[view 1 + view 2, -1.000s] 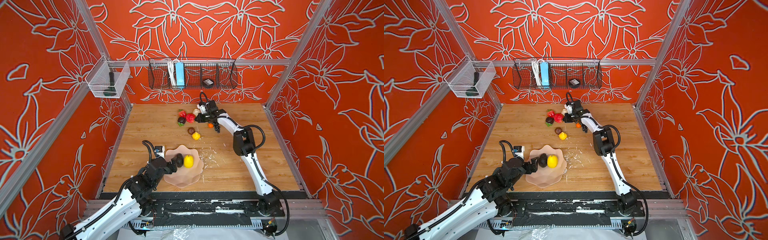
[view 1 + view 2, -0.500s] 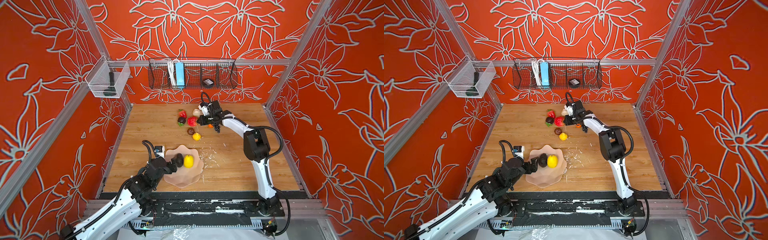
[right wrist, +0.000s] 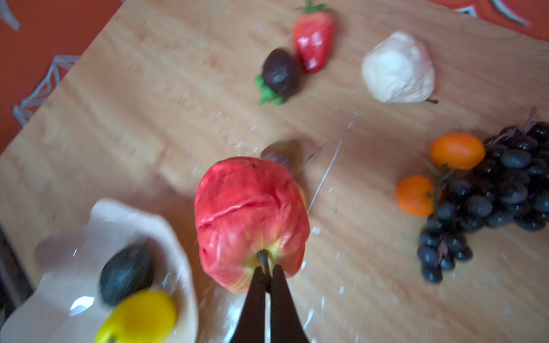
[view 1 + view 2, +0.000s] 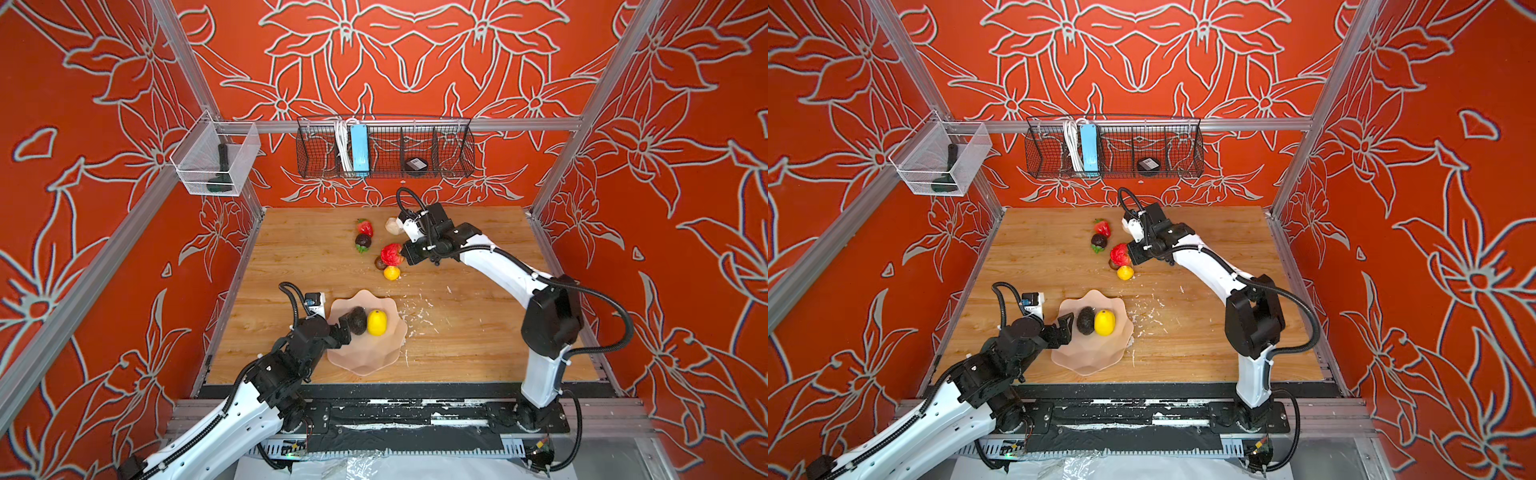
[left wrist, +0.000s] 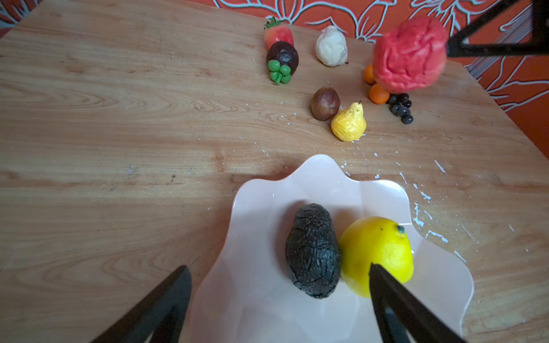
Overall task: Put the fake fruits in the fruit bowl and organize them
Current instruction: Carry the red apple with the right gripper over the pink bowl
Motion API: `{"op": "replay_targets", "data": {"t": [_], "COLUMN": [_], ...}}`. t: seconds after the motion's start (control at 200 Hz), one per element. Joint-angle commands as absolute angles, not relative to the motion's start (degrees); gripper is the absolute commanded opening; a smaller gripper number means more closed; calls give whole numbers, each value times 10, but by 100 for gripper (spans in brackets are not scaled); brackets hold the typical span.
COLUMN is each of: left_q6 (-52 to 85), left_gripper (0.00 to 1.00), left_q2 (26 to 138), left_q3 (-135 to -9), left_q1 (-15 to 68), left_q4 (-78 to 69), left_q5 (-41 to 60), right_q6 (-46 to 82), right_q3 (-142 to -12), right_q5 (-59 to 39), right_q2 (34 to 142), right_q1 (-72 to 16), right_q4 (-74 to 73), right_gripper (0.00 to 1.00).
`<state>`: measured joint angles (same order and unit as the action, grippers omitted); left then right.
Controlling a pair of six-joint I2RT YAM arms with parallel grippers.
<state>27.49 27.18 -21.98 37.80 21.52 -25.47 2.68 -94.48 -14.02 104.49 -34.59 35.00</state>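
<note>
Top views: wooden tabletop (image 4: 299, 266), floral walls (image 4: 415, 62); left gripper (image 4: 347, 328) spread, right gripper (image 4: 402, 256) pinching apple (image 4: 390, 253)

**Tabletop** (image 4: 457, 340), lower centre of a top view: matt wood-grain board, flecked with white chips.
**Fruit bowl** (image 5: 252, 297): smooth, glossy pale pink plastic.
**Avocado** (image 5: 312, 252): dark, matt, cracked and pebbly skin.
**Lemon** (image 5: 380, 246): yellow, finely pitted, with a faint sheen.
**Apple** (image 3: 249, 219): matt red skin, crumpled into creases.
**Strawberry** (image 3: 313, 41) and **grapes** (image 3: 505, 184): shiny, with highlights.
**Beige fruit** (image 3: 398, 68): chalky, lumpy, matt.
**Wire basket** (image 4: 386, 145), upper centre of both top views: black metal mesh.
**Bin** (image 4: 212, 158), upper left: translucent; plastic or fine mesh cannot be told.
**Frame rails** (image 4: 519, 124): pale, dull metal.
</note>
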Motion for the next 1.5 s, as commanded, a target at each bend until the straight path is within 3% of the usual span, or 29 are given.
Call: {"op": "replay_targets", "data": {"t": [0.0,0.275,0.58,0.816,1.496], "left_q6": [296,333,383,388,384], "left_gripper": [93,93,93,93,94], "left_q2": [228,101,0,18,6], "left_q3": [-219,-209,-212,-218,-214], "left_q1": [374,374,374,374,374], "left_q4": [252,324,413,416,413], "left_q5": [-307,-374,-434,-435,-428], "right_q6": [-11,-1,-18,-8,41], "right_q3": [-912,-875,-956,-1013,-1064], "right_q5": [-115,-132,-123,-56,9], "right_q2": [991,935,1010,1068,1142], "right_q1": [-382,-482,-585,-642,-665], "right_q4": [441,524,605,686,707], "right_gripper": [0,0,0,0,0]}}
